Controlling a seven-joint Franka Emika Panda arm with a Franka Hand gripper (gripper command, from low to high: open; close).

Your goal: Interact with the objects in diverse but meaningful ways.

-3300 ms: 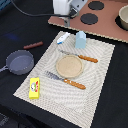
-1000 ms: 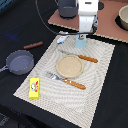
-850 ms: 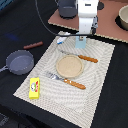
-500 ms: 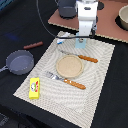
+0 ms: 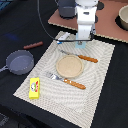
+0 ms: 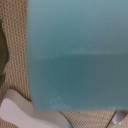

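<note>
Nearest the camera, a small yellow rectangular box (image 5: 34,88) lies flat on the near left corner of the beige woven placemat (image 5: 102,80), which covers the dark table (image 5: 20,25). Beyond it a fork with an orange handle (image 5: 66,80), a round tan plate (image 5: 68,66) and an orange-handled knife (image 5: 79,56) are laid out like a place setting, probably so each can be picked up separately. Off the mat to the left sits a dark grey frying pan (image 5: 20,62), with a reddish-brown stick-like piece (image 5: 33,45) lying just beyond it. At the mat's far edge the white gripper (image 5: 82,42) hangs straight down over a pale blue carton (image 6: 80,55), which fills the wrist view; a white-and-blue tube (image 5: 63,37) lies just to its left. The carton seems to sit directly under the jaws, perhaps between them, but they are wide open, not closed on it.
</note>
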